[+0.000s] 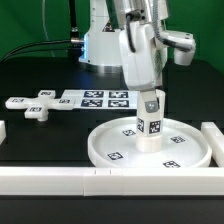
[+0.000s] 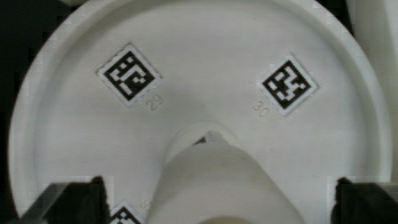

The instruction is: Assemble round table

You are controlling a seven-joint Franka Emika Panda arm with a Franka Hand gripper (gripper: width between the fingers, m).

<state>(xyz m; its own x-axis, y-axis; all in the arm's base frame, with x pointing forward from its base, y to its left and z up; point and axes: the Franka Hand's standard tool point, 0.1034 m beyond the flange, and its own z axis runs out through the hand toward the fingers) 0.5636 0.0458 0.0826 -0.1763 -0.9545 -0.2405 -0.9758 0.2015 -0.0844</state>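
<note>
The large round disc (image 1: 110,150) lies rim up at the front of the table, tags on its inner face. The short cylindrical leg (image 1: 150,128) stands upright on its central hub. My gripper (image 1: 150,102) is directly above, its fingers straddling the leg's top. In the wrist view the leg (image 2: 222,175) rises toward the camera over the disc (image 2: 196,60). The dark fingers (image 2: 75,200) stand apart from the leg on both sides, and a tag shows in the gap, so the gripper is open. The cross-shaped foot (image 1: 35,106) lies loose at the exterior view's left.
The marker board (image 1: 100,98) lies flat behind the disc. White border blocks run along the front edge (image 1: 90,181), at the exterior view's right (image 1: 213,140) and left (image 1: 3,130). The robot's base (image 1: 100,45) stands at the back.
</note>
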